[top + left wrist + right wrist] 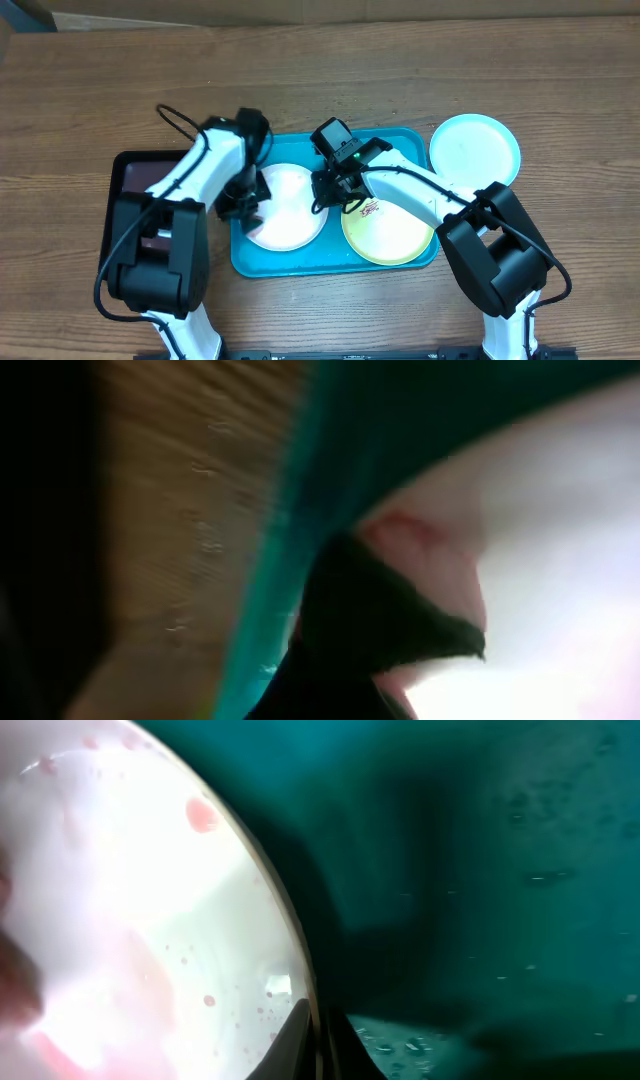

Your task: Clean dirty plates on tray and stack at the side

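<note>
The turquoise tray [300, 262] holds a white plate [290, 205] on its left and a yellow-green plate [395, 235] with a red-brown smear on its right. A pale blue plate [475, 150] lies on the table off the tray's right corner. My left gripper [243, 203] is over the white plate's left edge, shut on a dark soft-edged sponge [390, 620] that rests on the plate [560, 510] beside a reddish smear [400, 530]. My right gripper [322, 1040] is shut on the white plate's [120, 900] right rim, one finger on each side; red spots dot the plate.
A dark maroon tray [135, 170] sits left of the turquoise one, partly under my left arm. The turquoise tray floor [480, 870] is wet with droplets. Wooden table surrounds everything; both arms cross over the tray.
</note>
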